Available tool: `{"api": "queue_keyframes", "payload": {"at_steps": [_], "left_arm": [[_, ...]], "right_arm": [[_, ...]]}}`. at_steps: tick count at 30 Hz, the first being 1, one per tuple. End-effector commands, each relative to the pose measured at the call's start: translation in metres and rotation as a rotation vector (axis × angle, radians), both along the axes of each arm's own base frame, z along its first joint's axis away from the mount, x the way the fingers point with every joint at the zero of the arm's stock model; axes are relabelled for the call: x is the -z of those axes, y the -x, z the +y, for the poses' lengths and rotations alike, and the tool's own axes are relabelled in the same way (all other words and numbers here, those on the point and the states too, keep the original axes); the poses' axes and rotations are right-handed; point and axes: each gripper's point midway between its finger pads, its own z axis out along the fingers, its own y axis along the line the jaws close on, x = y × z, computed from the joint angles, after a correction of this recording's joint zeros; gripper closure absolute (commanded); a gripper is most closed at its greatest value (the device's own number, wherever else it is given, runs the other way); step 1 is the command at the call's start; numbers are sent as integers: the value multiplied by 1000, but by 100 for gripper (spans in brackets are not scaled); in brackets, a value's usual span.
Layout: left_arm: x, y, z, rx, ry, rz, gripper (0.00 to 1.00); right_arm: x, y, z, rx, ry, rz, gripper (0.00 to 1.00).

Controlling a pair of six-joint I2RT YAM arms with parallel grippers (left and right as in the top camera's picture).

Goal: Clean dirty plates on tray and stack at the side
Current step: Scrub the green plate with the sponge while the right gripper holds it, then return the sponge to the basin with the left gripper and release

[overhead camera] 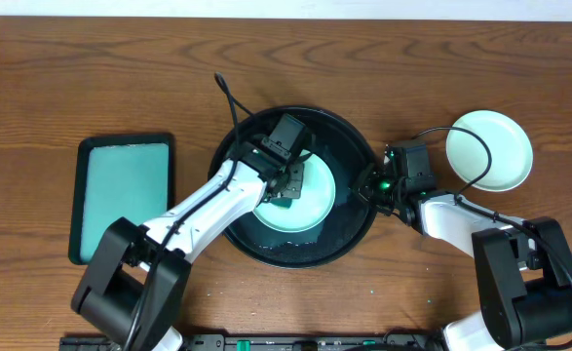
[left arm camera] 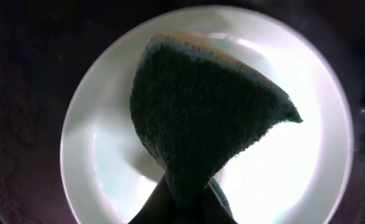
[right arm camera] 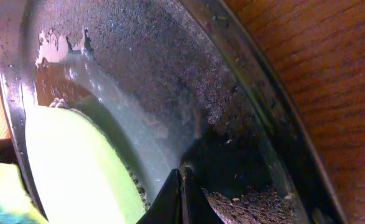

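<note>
Left claw (left arm camera: pixel 182 202): I see it pinching the dark sponge (left arm camera: pixel 201 112) over a mint-green plate (left arm camera: pixel 107 155).
Mint-green plate: inside the black tray (overhead camera: pixel 349 146).
Right claw (right arm camera: pixel 182 186): pressed together at the tray's right rim.
Second plate (overhead camera: pixel 490 151): on the counter (overhead camera: pixel 71 78), far right of the tray.

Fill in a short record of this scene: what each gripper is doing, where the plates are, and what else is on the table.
left gripper: shut on the sponge, over the plate in the tray
plate in the tray: mint-green, lying in the black tray
right gripper: shut, at the black tray's right rim
second plate: on the table, right of the black tray
teal tray: rectangular, left of the black tray
third plate: not visible
</note>
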Motion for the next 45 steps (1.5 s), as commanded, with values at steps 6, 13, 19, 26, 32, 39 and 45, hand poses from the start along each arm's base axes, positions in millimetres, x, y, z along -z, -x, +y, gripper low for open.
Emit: {"api": "queue_keyframes", "payload": {"at_steps": [6,13,19,26,32,39,45], "left_arm": [[-14,-25,24,-64,-121,-143,93],[-36,-36,29,-84,-125,-166,93],[-59,-35,30,-63,-114,-196,92],[-95,-32,59,-90,-190,-279,92],[-117,-25,120,-284,-198,-261,92],[-101,-4,177,-512,-70,-51,92],[-95,3,213,-654,49,40,92]], "right_arm": [[-6,1,11,-140,-7,-89,91],[-43,1,17,-212,-18,-188,56],[-68,8,11,-277,52,-275,42],[-56,28,4,-320,142,-210,39],[-50,41,15,-359,164,-181,39],[-49,48,25,-385,160,-172,38],[-47,52,24,-378,160,-144,38]]}}
